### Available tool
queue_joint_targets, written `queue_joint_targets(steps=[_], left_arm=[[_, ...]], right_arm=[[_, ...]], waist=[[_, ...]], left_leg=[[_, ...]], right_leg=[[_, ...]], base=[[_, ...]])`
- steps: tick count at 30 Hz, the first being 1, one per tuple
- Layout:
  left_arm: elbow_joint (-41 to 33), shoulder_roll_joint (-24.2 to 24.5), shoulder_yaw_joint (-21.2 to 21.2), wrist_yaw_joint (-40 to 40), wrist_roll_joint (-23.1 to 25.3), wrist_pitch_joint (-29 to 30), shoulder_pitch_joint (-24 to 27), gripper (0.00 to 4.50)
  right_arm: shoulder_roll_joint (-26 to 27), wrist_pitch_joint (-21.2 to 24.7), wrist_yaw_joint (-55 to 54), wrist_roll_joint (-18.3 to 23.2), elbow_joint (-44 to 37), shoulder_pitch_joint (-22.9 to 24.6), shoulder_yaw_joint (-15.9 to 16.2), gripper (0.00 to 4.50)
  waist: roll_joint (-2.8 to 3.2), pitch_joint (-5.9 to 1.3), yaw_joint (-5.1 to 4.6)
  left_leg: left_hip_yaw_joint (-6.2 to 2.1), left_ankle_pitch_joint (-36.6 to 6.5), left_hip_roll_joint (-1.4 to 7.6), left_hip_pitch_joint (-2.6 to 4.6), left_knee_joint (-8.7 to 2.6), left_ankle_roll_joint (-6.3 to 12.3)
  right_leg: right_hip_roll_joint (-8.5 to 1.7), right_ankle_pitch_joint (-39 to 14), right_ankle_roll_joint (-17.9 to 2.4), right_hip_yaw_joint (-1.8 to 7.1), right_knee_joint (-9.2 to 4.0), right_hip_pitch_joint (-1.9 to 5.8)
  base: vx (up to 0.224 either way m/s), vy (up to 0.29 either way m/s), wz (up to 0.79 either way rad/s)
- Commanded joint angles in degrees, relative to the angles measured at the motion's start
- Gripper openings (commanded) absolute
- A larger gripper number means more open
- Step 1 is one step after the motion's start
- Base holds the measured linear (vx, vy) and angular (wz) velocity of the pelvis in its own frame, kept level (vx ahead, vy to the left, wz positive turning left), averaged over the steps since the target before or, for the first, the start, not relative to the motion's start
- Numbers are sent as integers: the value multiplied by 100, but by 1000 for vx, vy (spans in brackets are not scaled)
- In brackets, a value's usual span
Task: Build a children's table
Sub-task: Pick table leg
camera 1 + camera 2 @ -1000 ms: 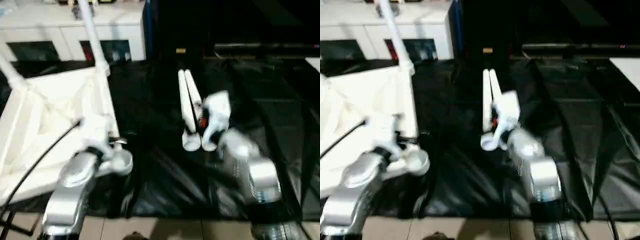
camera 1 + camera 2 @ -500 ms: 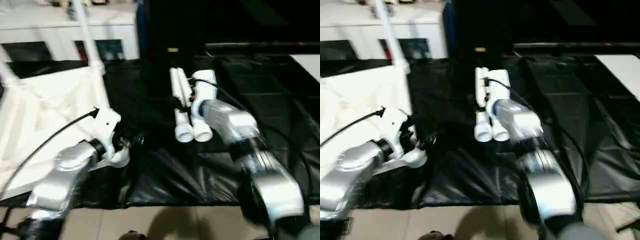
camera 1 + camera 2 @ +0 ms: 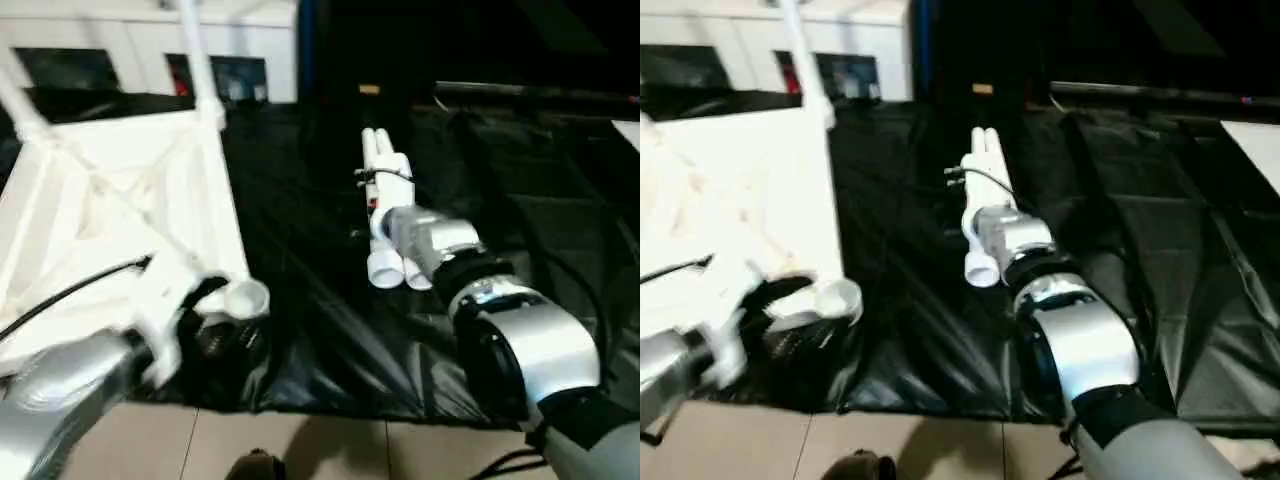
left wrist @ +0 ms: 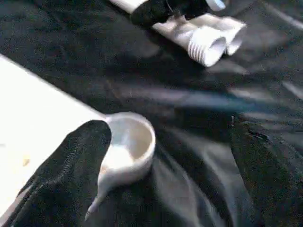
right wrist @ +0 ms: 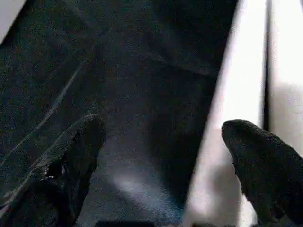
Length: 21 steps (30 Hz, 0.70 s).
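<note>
Left gripper (image 4: 165, 156), fingers spread wide and holding nothing, hovers at the near corner socket (image 4: 129, 142) of the tabletop (image 3: 110, 215); one black finger (image 4: 71, 175) lies against the socket's side, the other (image 4: 267, 165) stands well apart over the black sheet (image 3: 310, 330). Right gripper (image 5: 165, 156), likewise wide open and empty, is poised over the two loose legs (image 3: 385, 215); one finger (image 5: 265, 165) lies over a leg (image 5: 232, 142), the other (image 5: 71, 161) over the sheet beside it. Tabletop lies underside up on the sheet, to the left, its ribs showing. Two legs (image 3: 200, 60) already stand in its far corner sockets and rise out of the top of the head views. The two loose legs lie side by side, touching, in the middle of the sheet, their threaded ends (image 4: 208, 45) pointing toward the robot. A white cabinet (image 3: 150, 45) with dark glass doors stands behind the tabletop. Pale floor (image 3: 300, 445) shows at the sheet's near edge.
</note>
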Motion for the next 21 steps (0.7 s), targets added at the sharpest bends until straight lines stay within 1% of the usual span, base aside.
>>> queue_joint_targets(steps=[1,2,3,4,5,6,7,9,11,12,13,14,16,18,19,20,21], left_arm=[[-292,113,237,-25,-178,202,93,450],[-301,118,246,-28,-183,209,99,450],[-335,141,285,-38,-199,229,127,450],[-371,166,329,-40,-233,267,145,450],[-407,191,368,-38,-265,308,158,450],[-464,230,422,-27,-309,368,179,450],[-475,236,431,-23,-320,379,184,450],[-560,291,526,-3,-420,486,188,450],[-588,303,557,7,-458,531,181,450],[-604,309,573,14,-478,556,178,450],[-599,319,567,16,-492,570,160,450],[-584,341,540,6,-506,576,139,450],[-600,359,528,13,-538,609,126,450],[-621,389,517,17,-583,653,109,450],[-638,408,529,16,-612,683,105,450],[-651,422,542,16,-631,705,106,450],[-708,471,604,7,-682,780,120,450]], right_arm=[[-5,-28,-131,-33,168,-109,-144,444],[-5,-23,-140,-33,173,-110,-148,444],[-7,-16,-187,-29,189,-114,-167,444],[-11,-44,-224,-23,208,-123,-194,444],[-14,-93,-218,-14,226,-134,-218,444],[-20,-187,-218,12,244,-156,-267,444],[-20,-200,-218,14,248,-159,-274,444],[-52,-355,-265,69,236,-206,-362,444],[-67,-419,-294,69,229,-218,-383,444],[-75,-453,-310,65,228,-224,-391,444],[-101,-558,-396,89,216,-224,-438,444],[-133,-637,-488,81,211,-209,-464,444],[-157,-609,-563,41,236,-173,-484,444],[-170,-583,-604,20,269,-146,-520,444],[-175,-559,-617,22,284,-139,-540,444],[-181,-547,-650,37,299,-130,-569,444],[-196,-482,-664,6,338,-112,-564,444]], waist=[[97,-330,33],[91,-328,43],[91,-317,81],[88,-306,90],[83,-308,114],[83,-305,128],[81,-295,131],[88,-296,132],[97,-301,124],[82,-304,128],[111,-305,134],[102,-304,125],[114,-279,128],[108,-291,123],[93,-262,112],[93,-272,112],[80,-235,110]], left_leg=[[-161,-2303,401,312,-536,-593],[-159,-2349,404,310,-545,-641],[-163,-2469,402,318,-554,-721],[-165,-2567,399,316,-562,-756],[-167,-2732,395,330,-570,-819],[-183,-2824,397,323,-578,-869],[-198,-2929,397,313,-591,-904],[-211,-3008,394,312,-595,-942],[-210,-3026,392,309,-591,-954],[-207,-2971,386,300,-586,-927],[-208,-2962,383,303,-579,-925],[-200,-2951,382,308,-574,-911],[-196,-2913,374,307,-571,-881],[-192,-2806,370,299,-565,-863],[-192,-2747,362,272,-572,-830],[-195,-2714,363,270,-569,-813],[-194,-2669,354,254,-573,-774]], right_leg=[[-442,-558,-979,277,-429,41],[-443,-597,-937,281,-438,40],[-446,-712,-855,289,-453,17],[-448,-821,-816,296,-462,5],[-460,-1030,-744,307,-481,-12],[-478,-1143,-693,314,-490,-16],[-485,-1272,-656,313,-500,-18],[-486,-1317,-650,312,-502,-27],[-483,-1250,-670,314,-500,-32],[-481,-1205,-682,314,-499,-22],[-481,-1192,-681,316,-496,-34],[-479,-1180,-675,319,-506,-41],[-453,-1072,-675,323,-507,-56],[-442,-919,-695,316,-484,-40],[-435,-856,-694,311,-484,-39],[-434,-831,-690,311,-477,-27],[-433,-822,-685,313,-484,-36]], base=[[0,0,0],[0,0,0],[0,0,0],[0,0,0],[0,0,0],[0,0,0],[0,0,0],[0,0,0],[0,0,0],[0,0,0],[0,0,0],[0,0,0],[0,0,0],[0,0,0],[0,0,0],[0,0,0],[0,0,0]])
